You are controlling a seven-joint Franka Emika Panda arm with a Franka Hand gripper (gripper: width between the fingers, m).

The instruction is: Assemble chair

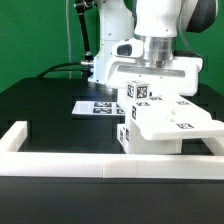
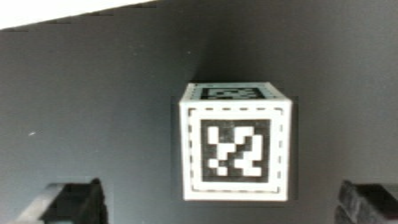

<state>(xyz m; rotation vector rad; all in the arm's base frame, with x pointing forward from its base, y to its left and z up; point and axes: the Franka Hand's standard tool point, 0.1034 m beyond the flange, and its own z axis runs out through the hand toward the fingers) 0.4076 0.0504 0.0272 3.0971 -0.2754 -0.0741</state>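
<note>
- chair (image 1: 160, 125) sits part-built on the black table (image 1: 40, 110), at the exterior view's right, pushed up near the low white border wall (image 1: 60, 165); i read that as bracing, so parts don't slide when pressed
- it shows as a flat panel jutting forward with chunky tagged blocks under and behind it; how those pieces join i can't tell from here
- gripper (image 1: 155, 72) hangs low beside the chair; wrist pointing straight down, probably lined up for a top grab or push
- wrist view: tagged square piece (image 2: 231, 145) stands upright, centred between the two dark fingertips (image 2: 71, 205); fingers spread wide, one each side, not touching it; so released, nothing held
- my guess: centring like that is pre-grasp alignment; next move would be a descent and close, needs to stay square to the piece
- marker board (image 1: 100, 106) lies flat on the table behind, at the exterior view's left of the chair; apart from it, just a reference
- risk: a skewed close could nudge the piece out of place
</note>
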